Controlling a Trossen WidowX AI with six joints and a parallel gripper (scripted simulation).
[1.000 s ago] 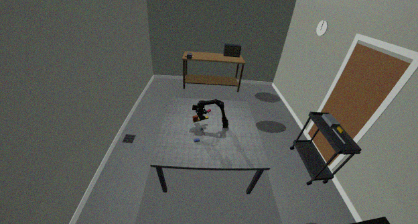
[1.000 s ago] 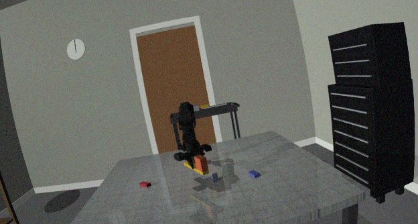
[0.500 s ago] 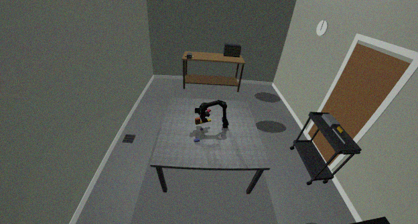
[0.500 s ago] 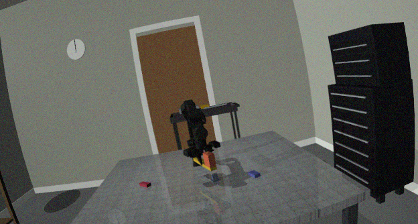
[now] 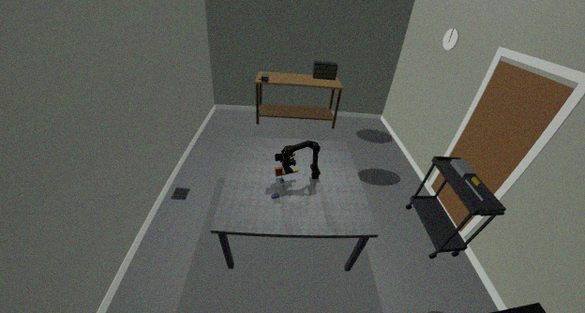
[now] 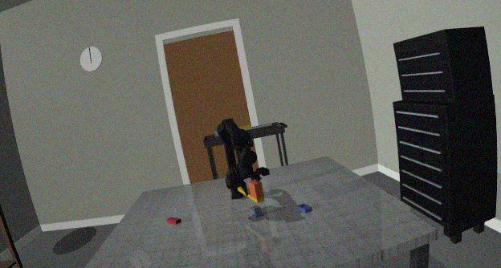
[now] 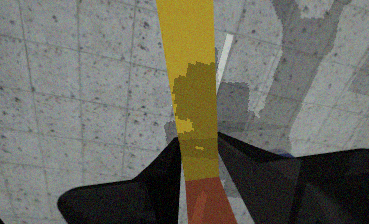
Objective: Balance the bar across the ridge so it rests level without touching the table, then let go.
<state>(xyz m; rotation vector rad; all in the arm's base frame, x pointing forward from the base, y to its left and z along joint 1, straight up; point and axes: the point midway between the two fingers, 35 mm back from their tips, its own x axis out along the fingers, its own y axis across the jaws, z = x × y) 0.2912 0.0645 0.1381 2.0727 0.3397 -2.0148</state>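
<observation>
Seen from the exterior view, the red block [image 5: 293, 154] [image 6: 173, 221] lies near left on the desk [image 5: 300, 219] [image 6: 132, 242] [image 7: 45, 75], out of the way. What looks to be the ridge [image 6: 258, 213] stands farther in, with the blue block [image 5: 275, 196] [image 6: 304, 208] to its right; steer clear of that one. Beyond and above the ridge hangs the bar [image 5: 294, 171] [image 6: 244, 192] [image 7: 190, 30], clear of the desk, its orange weight [image 5: 278, 171] [image 6: 255, 190] [image 7: 207, 200] at the nearer end. The pincer [image 5: 289, 170] [image 6: 247, 191] [image 7: 197, 138] is clamped on the bar beside that weight. The balance point is probably close to the weight, so set that part over the ridge, square the bar across it, level it, lower slowly until it bears, then open evenly and rise straight; a sideways drag could tip it.
</observation>
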